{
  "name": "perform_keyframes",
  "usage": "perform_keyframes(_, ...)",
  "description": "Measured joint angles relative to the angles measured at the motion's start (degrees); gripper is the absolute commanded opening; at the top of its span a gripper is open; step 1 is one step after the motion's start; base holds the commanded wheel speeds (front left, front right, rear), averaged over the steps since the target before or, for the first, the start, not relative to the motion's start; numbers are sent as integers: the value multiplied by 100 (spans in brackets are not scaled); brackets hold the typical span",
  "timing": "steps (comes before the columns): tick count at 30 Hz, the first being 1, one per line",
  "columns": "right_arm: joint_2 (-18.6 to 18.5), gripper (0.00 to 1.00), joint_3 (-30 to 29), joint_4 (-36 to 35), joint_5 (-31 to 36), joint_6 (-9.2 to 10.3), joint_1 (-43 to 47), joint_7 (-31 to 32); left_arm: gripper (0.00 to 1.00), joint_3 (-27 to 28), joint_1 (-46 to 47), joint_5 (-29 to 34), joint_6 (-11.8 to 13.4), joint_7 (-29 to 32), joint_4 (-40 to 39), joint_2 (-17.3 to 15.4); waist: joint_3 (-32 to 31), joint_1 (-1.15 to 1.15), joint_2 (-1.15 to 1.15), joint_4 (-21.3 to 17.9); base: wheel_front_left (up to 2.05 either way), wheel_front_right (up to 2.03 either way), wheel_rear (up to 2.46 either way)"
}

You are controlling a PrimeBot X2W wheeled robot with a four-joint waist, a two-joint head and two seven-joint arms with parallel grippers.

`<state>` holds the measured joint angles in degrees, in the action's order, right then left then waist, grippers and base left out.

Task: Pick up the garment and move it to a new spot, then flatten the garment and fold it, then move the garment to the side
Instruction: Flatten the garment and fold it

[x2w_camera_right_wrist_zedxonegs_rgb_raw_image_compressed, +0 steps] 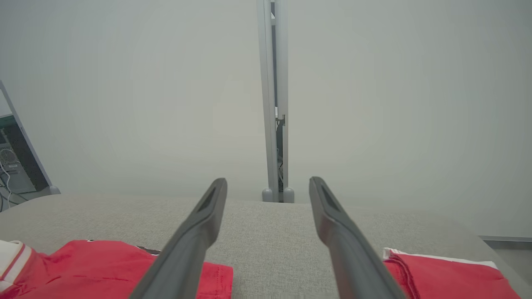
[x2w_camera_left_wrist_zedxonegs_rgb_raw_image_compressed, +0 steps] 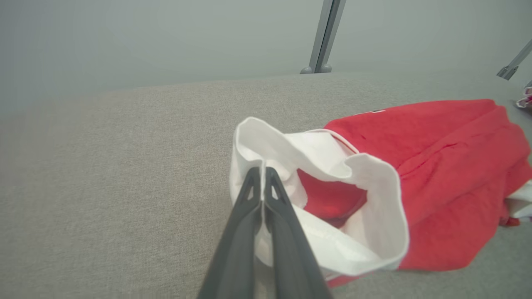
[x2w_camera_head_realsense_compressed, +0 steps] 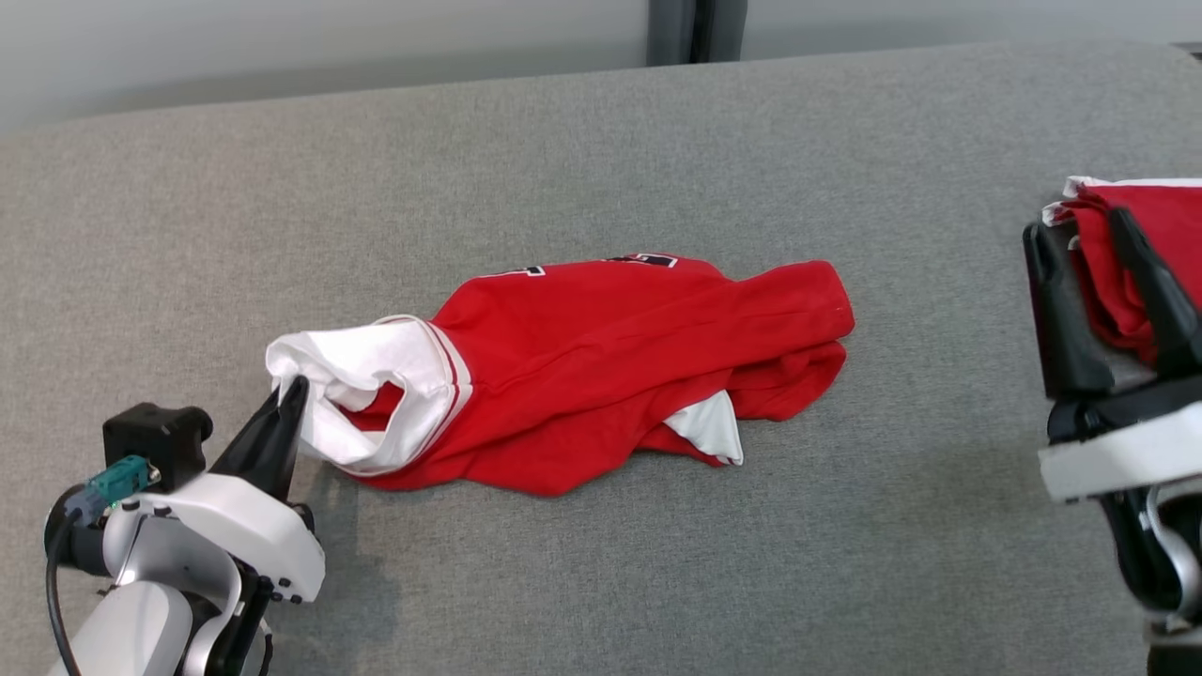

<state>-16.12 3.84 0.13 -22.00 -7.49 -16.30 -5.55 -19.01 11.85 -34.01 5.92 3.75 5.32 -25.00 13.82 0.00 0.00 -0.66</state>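
- The left gripper (x2w_camera_head_realsense_compressed: 291,390) (x2w_camera_left_wrist_zedxonegs_rgb_raw_image_compressed: 262,170), two long dark fingers on a white wrist, sits nearest, low at the left of the head view. Its jaws are closed together, pinching the white cuff at the left end of the garment.
- The right gripper (x2w_camera_head_realsense_compressed: 1078,225) (x2w_camera_right_wrist_zedxonegs_rgb_raw_image_compressed: 268,181) is at the right edge of the head view. Its jaws are spread wide and hold nothing, and the fingers are raised above the bench.
- The crumpled red cloth garment (x2w_camera_head_realsense_compressed: 601,366) (x2w_camera_left_wrist_zedxonegs_rgb_raw_image_compressed: 449,166) (x2w_camera_right_wrist_zedxonegs_rgb_raw_image_compressed: 104,265), with white sleeve ends and striped trim, lies near the middle of the grey fabric-covered bench (x2w_camera_head_realsense_compressed: 845,526) (x2w_camera_left_wrist_zedxonegs_rgb_raw_image_compressed: 104,187) (x2w_camera_right_wrist_zedxonegs_rgb_raw_image_compressed: 266,232). It is bunched lengthwise, with the white cuff open like a ring towards the left gripper.
- A second red garment (x2w_camera_head_realsense_compressed: 1164,216) (x2w_camera_right_wrist_zedxonegs_rgb_raw_image_compressed: 440,278) with a white edge lies at the bench's right side, well apart from the first and just behind the right gripper's fingers in the head view.
- Beyond the far edge of the bench is a pale grey wall (x2w_camera_right_wrist_zedxonegs_rgb_raw_image_compressed: 124,104) with an upright grey metal post (x2w_camera_head_realsense_compressed: 695,28) (x2w_camera_left_wrist_zedxonegs_rgb_raw_image_compressed: 326,37) (x2w_camera_right_wrist_zedxonegs_rgb_raw_image_compressed: 272,104).
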Motion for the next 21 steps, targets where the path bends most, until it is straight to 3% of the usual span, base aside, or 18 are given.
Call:
perform_keyframes(9, 464, 100, -342, -655, 304, 0, 1057, 312, 0, -19, -292, -111, 77, 36, -2, 4, -294, 0, 0, -147, 0, 0, 0)
perform_keyframes(21, 612, 100, -439, -855, 283, 0, 1226, 503, 0, -77, -381, -138, 140, 103, -96, -3, -379, 0, 0, -147, 0, 0, 0)
